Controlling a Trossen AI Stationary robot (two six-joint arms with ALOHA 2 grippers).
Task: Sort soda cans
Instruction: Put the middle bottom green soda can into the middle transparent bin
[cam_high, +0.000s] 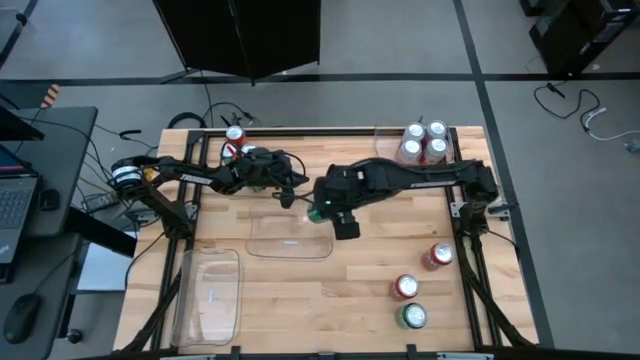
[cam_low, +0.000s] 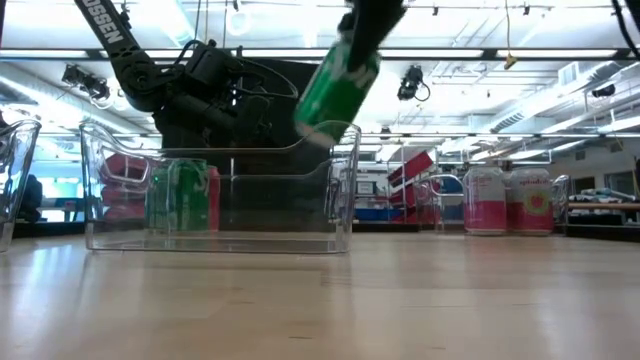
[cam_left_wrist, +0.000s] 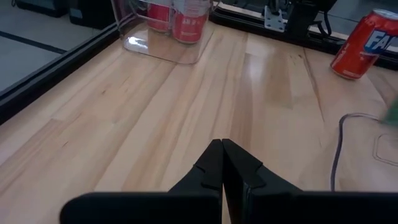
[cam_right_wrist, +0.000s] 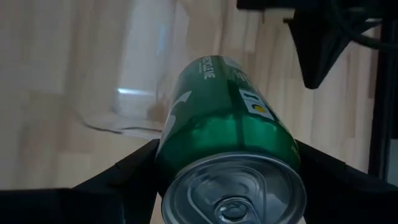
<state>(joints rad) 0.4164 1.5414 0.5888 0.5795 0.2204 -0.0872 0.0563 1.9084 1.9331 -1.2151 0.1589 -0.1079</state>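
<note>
Right now you are looking down on a pale wooden slatted table (cam_high: 330, 290) with black rails. The landmark is the clear rectangular plastic bin at the table's middle (cam_high: 290, 236); everything else is placed against it.

Your right arm is reaching in from the far-right side, and its right gripper (cam_high: 318, 211) is hanging just above that bin's far-right corner, clamping a green soda can with a silver top (cam_right_wrist: 227, 130). In the low view this can (cam_low: 337, 88) is tilting over the bin's rim, and in the right wrist view the two dark fingers (cam_right_wrist: 134, 163) are pressing its sides.

Your left arm is lying beyond the middle bin, toward the far-left side, and its left gripper (cam_left_wrist: 222, 163) is sitting with fingertips pressed together, gripping nothing.

A second clear plastic bin (cam_high: 212, 297) is sitting nearer the front and to the left of the landmark. A third clear bin (cam_high: 385, 147) is standing far beyond it to the right, holding four silver-white cans with red markings (cam_high: 424, 142).

Behind the left arm, two red cans (cam_high: 236, 140) are standing, beyond the middle bin. To its right and nearer the front, two more red cans (cam_high: 437, 256) (cam_high: 405, 287) and one green can (cam_high: 412, 316) are standing on the wood.

Through the bin's wall in the low view, a green can (cam_low: 178, 195) is showing.
</note>
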